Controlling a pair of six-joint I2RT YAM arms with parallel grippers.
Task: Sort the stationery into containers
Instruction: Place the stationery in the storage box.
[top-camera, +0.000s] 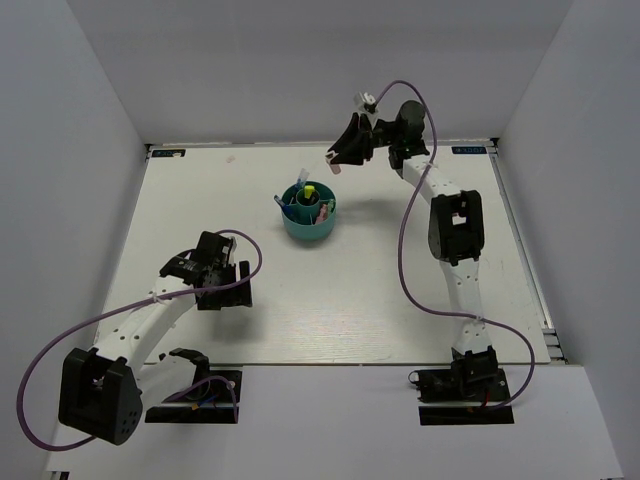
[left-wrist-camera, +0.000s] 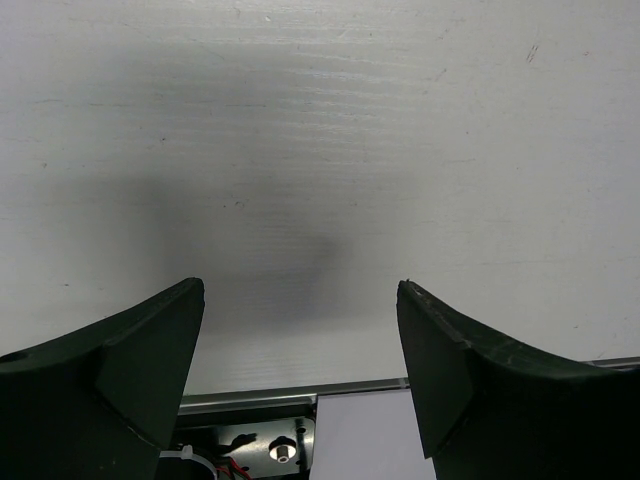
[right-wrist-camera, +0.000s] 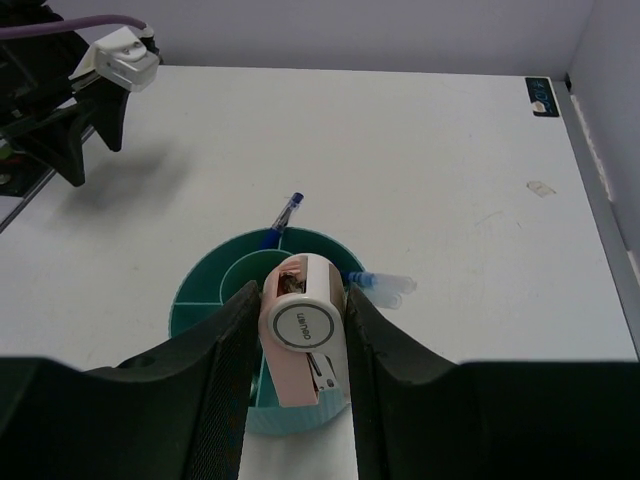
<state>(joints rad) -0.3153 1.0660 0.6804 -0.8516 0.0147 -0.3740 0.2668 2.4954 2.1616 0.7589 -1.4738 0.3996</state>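
Note:
The round teal organizer (top-camera: 300, 228) stands at the table's centre back. It holds a yellow-capped marker (top-camera: 310, 190), a pink highlighter (top-camera: 324, 211) and thin blue pens (top-camera: 288, 206). My right gripper (top-camera: 338, 160) is raised behind and to the right of it, shut on a small pink-and-white stapler (right-wrist-camera: 305, 335). In the right wrist view the stapler hangs above the organizer (right-wrist-camera: 200, 300), with blue pens (right-wrist-camera: 285, 215) sticking out of its rim. My left gripper (top-camera: 225, 290) is open and empty, low over bare table at the front left; it also shows in the left wrist view (left-wrist-camera: 300, 290).
White walls enclose the table on the left, back and right. The table's metal front edge (left-wrist-camera: 300, 392) lies just under my left gripper. My left arm (right-wrist-camera: 60, 110) shows at the upper left of the right wrist view.

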